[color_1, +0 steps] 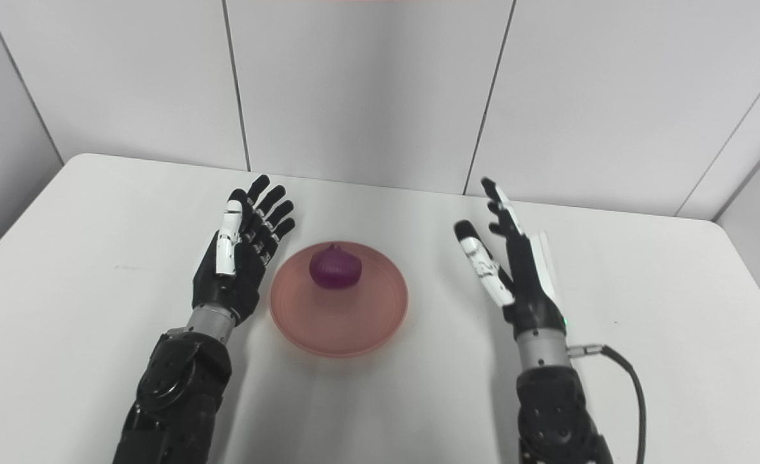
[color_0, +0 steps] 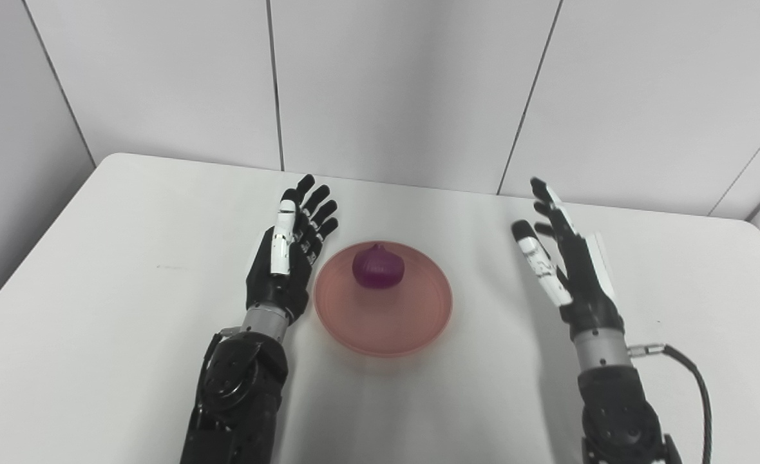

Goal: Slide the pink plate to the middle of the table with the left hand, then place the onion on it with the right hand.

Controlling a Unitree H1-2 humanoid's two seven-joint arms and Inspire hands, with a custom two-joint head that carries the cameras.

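Note:
A pink plate (color_0: 386, 322) lies near the middle of the white table. A purple onion (color_0: 379, 266) rests on the plate's far half. My left hand (color_0: 288, 251) stands just left of the plate, open, fingers stretched toward the wall, with a narrow gap to the rim. My right hand (color_0: 560, 258) hovers well to the right of the plate, open with fingers spread and nothing in it.
The white table (color_0: 129, 258) has rounded far corners and ends at grey wall panels (color_0: 393, 84) behind. A black cable (color_0: 689, 374) loops off my right wrist.

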